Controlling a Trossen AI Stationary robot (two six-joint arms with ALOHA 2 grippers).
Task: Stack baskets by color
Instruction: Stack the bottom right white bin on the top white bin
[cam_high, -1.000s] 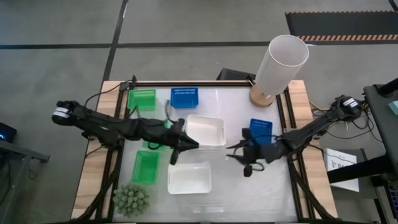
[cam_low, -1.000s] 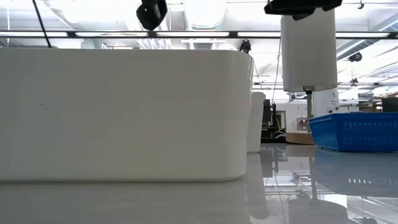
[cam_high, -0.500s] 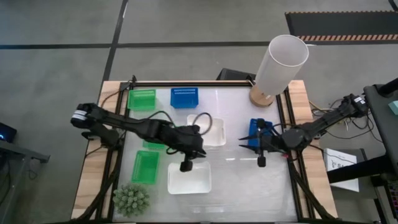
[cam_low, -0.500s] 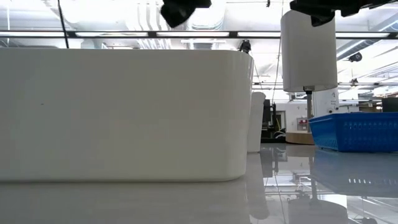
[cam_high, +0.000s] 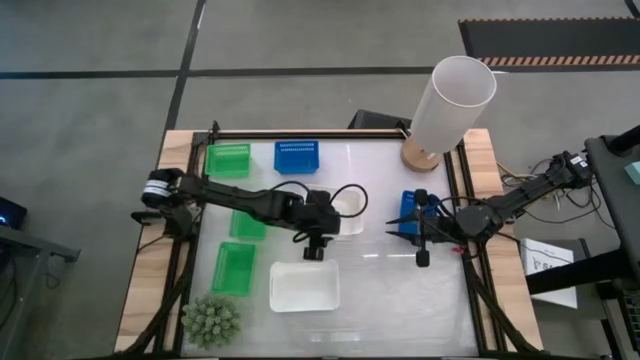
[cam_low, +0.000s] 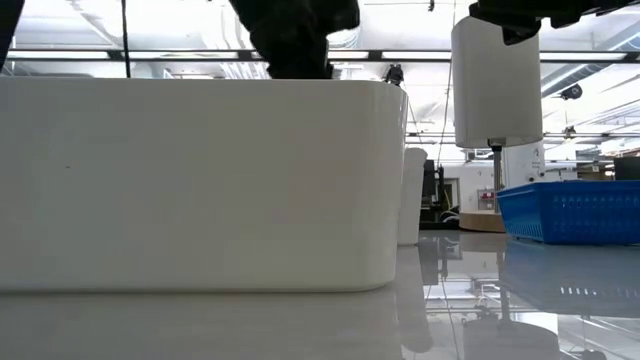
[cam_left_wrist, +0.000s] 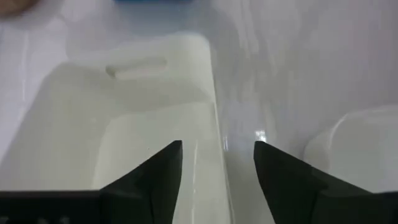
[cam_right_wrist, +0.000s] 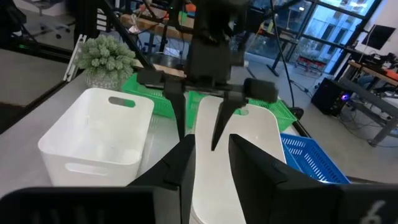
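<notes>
We see the worktop (cam_high: 380, 300) filling the middle of the high view, with a tall white cylinder (cam_high: 452, 100) at its upper right. Two white baskets sit centrally: one (cam_high: 304, 286) at lower centre, another (cam_high: 345, 212) just above it under the left arm. Three green baskets (cam_high: 228, 160) (cam_high: 246, 225) (cam_high: 234, 268) line the left side; one blue basket (cam_high: 297, 156) lies at upper centre, another (cam_high: 418, 205) right of centre. A spiky green plant (cam_high: 211, 320) sits lower left. The left tool (cam_left_wrist: 217, 165) hangs above the upper white basket's rim, fingers apart, holding nothing. The right tool (cam_high: 421, 252) hovers beside the right blue basket, fingers slightly apart, empty.
</notes>
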